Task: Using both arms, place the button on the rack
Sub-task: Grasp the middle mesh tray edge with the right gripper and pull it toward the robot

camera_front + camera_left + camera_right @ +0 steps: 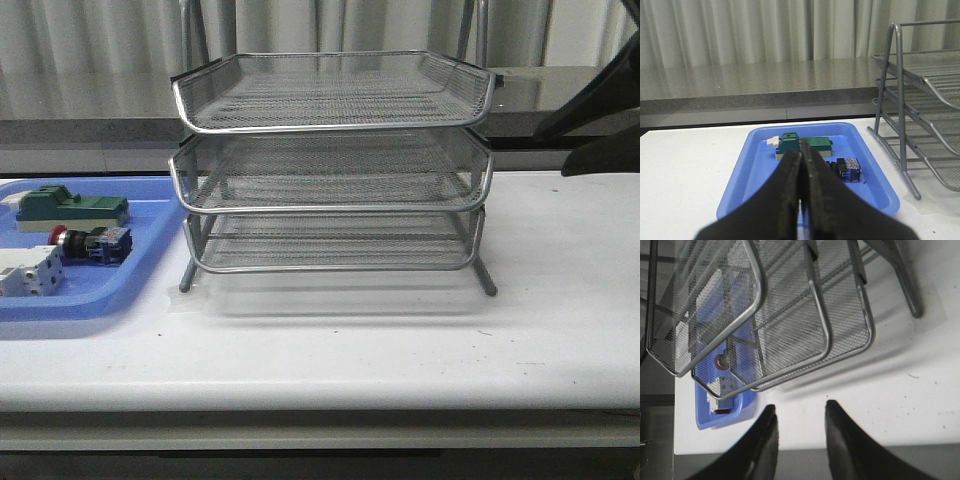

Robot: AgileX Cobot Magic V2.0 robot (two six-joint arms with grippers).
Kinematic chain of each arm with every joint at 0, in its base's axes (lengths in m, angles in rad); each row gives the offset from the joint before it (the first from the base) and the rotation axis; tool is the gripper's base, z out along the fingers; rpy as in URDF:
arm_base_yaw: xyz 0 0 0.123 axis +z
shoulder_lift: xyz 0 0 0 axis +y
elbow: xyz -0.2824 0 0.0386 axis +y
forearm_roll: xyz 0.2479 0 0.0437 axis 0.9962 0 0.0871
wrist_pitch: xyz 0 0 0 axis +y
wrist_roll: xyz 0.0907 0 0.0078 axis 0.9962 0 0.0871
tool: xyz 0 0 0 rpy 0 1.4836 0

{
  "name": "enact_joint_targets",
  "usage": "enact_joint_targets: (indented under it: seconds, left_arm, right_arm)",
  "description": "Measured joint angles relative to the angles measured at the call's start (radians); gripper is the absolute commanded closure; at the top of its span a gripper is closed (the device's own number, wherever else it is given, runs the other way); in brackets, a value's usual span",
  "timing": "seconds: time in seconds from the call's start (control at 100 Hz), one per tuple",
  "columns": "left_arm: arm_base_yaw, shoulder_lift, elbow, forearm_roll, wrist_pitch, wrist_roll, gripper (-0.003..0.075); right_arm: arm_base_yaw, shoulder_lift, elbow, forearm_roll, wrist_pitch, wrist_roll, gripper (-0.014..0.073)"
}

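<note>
Rack [330,170] shared by all views.

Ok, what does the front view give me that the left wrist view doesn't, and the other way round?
Front view only: all three rack tiers face-on, none holding anything, the white-grey block in the blue tray, and part of the right arm at the right edge. Left wrist view only: the left gripper, fingers together, hanging over the tray's near end, and the rack's side frame. Both: the button lying in the tray beside the green block, untouched.
</note>
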Motion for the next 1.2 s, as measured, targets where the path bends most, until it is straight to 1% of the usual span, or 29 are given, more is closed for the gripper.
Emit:
enact_joint_targets:
  seconds: [0.1, 0.15, 0.2, 0.27, 0.55, 0.71, 0.96, 1.1, 1.17, 1.2]
  left_arm:
    - [0.000, 0.000, 0.000, 0.000, 0.000, 0.000, 0.0740]
    - [0.000, 0.000, 0.000, 0.000, 0.000, 0.000, 0.0740]
    - [0.000, 0.000, 0.000, 0.000, 0.000, 0.000, 0.0740]
    - [0.000, 0.000, 0.000, 0.000, 0.000, 0.000, 0.0740]
    - [0.000, 0.000, 0.000, 0.000, 0.000, 0.000, 0.0740]
    - [0.000, 0.000, 0.000, 0.000, 0.000, 0.000, 0.0740]
    - [0.000, 0.000, 0.000, 0.000, 0.000, 0.000, 0.0740]
    - [0.000, 0.000, 0.000, 0.000, 0.000, 0.000, 0.0740]
    - [0.000, 0.000, 0.000, 0.000, 0.000, 0.000, 0.0740]
    - [0.000, 0.000, 0.000, 0.000, 0.000, 0.000, 0.0740]
  right_arm:
    - [0.000, 0.060, 0.000, 0.138, 0.000, -0.161, 0.0316]
    - [0.000, 0.091, -0.004, 0.191, 0.000, -0.220, 0.0316]
    - [0.000, 0.129, -0.015, 0.236, 0.009, -0.268, 0.0316]
    - [0.000, 0.178, -0.033, 0.262, 0.017, -0.298, 0.0316]
    - [0.000, 0.344, -0.135, 0.288, 0.043, -0.324, 0.0316]
    - [0.020, 0.408, -0.174, 0.288, 0.045, -0.326, 0.0316]
    - [0.062, 0.466, -0.231, 0.288, 0.045, -0.332, 0.0316]
    - [0.067, 0.471, -0.238, 0.288, 0.039, -0.332, 0.0320]
    - [0.067, 0.471, -0.239, 0.288, 0.034, -0.332, 0.0346]
    - [0.067, 0.471, -0.239, 0.288, 0.034, -0.332, 0.0379]
